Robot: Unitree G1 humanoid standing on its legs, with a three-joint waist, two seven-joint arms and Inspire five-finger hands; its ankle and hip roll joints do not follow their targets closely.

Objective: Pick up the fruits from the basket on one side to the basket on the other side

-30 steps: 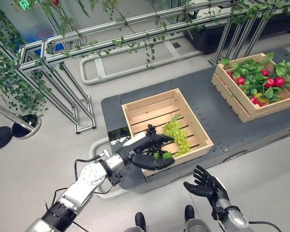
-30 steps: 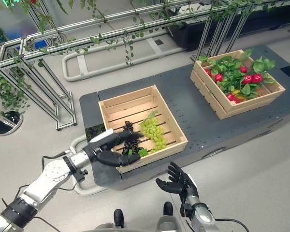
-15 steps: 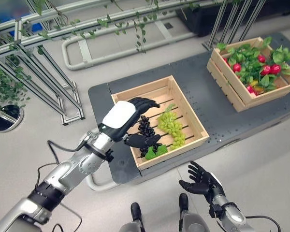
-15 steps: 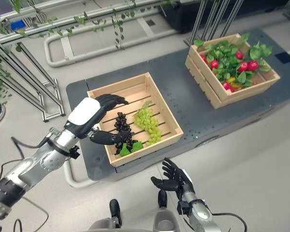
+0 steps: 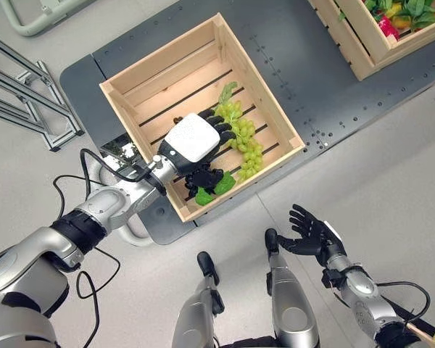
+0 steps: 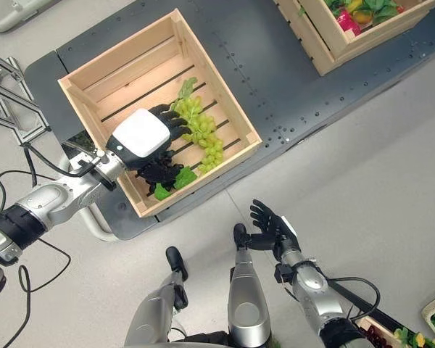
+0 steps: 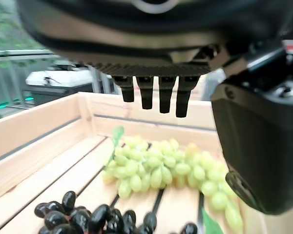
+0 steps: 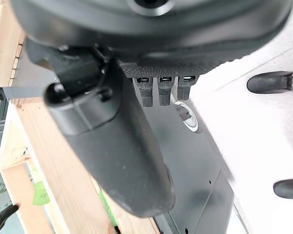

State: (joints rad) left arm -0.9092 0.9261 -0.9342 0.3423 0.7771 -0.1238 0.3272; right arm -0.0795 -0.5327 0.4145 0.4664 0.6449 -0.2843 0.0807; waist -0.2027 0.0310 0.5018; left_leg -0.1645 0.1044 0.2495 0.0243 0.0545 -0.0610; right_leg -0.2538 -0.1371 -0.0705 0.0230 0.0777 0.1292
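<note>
A wooden crate (image 5: 159,52) on the dark platform (image 5: 297,65) holds a bunch of green grapes (image 5: 244,139) and a bunch of black grapes (image 5: 205,178) with a green leaf. My left hand (image 5: 192,139) hovers palm-down over them, open, its white-backed palm above the black bunch. In the left wrist view its straight fingers (image 7: 151,92) hang above the green grapes (image 7: 156,170) and black grapes (image 7: 83,217), touching neither. My right hand (image 5: 312,235) is open high over the floor, in front of the platform.
A second wooden crate (image 5: 362,54) with leaves and red fruit (image 5: 386,24) stands at the platform's far right. A metal frame (image 5: 22,101) rises left of the platform. Bare grey floor lies in front.
The camera has tilted down. My left hand came down, turned, and now hovers flat over both bunches. The right hand stays open.
</note>
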